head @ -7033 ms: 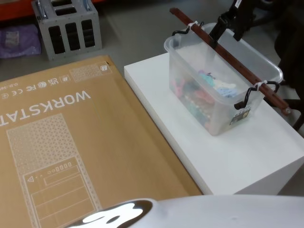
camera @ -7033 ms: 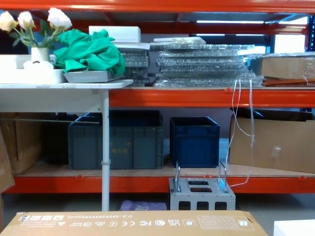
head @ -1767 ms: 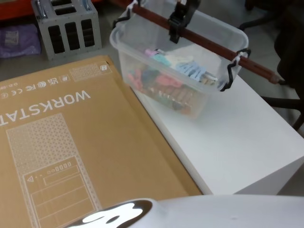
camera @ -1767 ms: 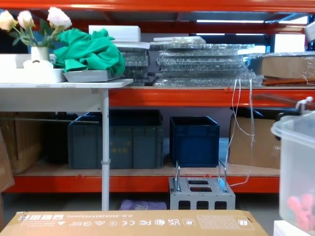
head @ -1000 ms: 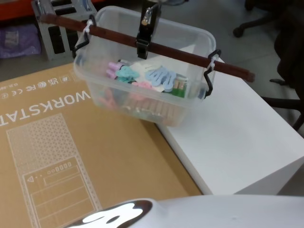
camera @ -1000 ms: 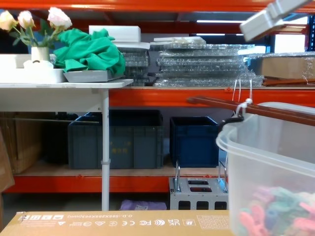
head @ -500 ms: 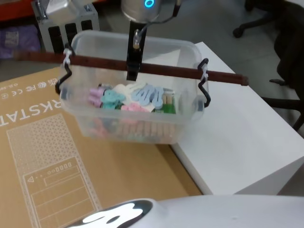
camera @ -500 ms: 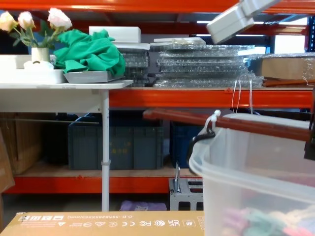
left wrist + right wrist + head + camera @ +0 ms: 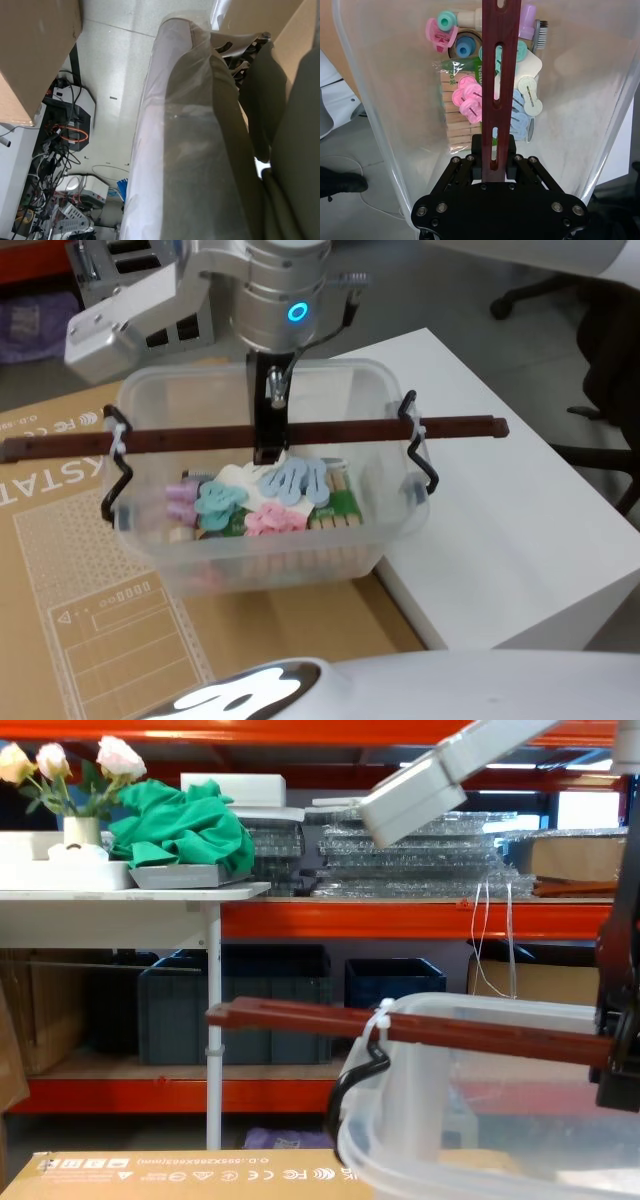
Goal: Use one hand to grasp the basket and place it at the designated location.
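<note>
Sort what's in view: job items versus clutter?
Job: basket, clips inside, its wooden bar, right claw clamped on that bar, cardboard box beneath (likely drop spot).
Lying about: white table, green cloth, flowers, grey crate, blue crate.

The basket's (image 9: 190,390) walls looked like milky translucent plastic, smooth and faintly glossy. Across it, the bar (image 9: 340,432) read as dark red-brown wood, smooth-finished. The right gripper (image 9: 494,172) showed matt black bolted plates. Underneath, the carton (image 9: 60,570) was plain matt cardboard and the table (image 9: 520,540) smooth white.
</note>
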`<action>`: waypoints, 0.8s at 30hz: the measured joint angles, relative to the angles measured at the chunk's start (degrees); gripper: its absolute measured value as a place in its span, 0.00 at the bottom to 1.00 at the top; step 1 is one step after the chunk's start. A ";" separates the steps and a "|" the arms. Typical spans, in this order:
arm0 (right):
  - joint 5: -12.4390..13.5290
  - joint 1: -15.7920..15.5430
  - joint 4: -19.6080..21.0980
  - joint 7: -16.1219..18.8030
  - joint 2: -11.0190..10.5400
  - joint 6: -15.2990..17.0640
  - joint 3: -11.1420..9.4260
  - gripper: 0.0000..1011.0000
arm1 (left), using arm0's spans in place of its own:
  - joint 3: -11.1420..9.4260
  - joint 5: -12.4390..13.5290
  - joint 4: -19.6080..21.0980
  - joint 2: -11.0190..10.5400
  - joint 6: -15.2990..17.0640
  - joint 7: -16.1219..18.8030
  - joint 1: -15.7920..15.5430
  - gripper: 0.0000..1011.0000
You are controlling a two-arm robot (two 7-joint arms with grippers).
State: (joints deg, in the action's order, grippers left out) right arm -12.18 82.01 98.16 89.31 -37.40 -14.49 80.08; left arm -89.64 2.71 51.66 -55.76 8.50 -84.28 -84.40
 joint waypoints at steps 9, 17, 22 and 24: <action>0.57 0.15 1.60 -1.42 1.08 -1.98 1.07 0.24 | 0.00 0.00 0.00 0.00 0.00 0.00 0.00 0.00; 0.87 -0.11 2.24 -3.54 2.53 -4.75 2.41 0.23 | 0.00 0.00 0.00 0.00 0.00 0.00 0.00 0.00; 0.02 -0.39 2.24 -4.50 3.95 -5.06 3.72 0.24 | 0.00 0.00 0.00 0.00 0.00 0.00 0.00 0.00; -0.91 -0.54 2.08 -4.95 4.66 -5.06 4.42 0.23 | 0.00 0.00 0.00 0.00 0.00 0.00 0.00 0.00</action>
State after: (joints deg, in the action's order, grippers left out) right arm -13.09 81.47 100.24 84.36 -32.75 -19.55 84.50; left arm -89.64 2.72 51.65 -55.76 8.50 -84.28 -84.40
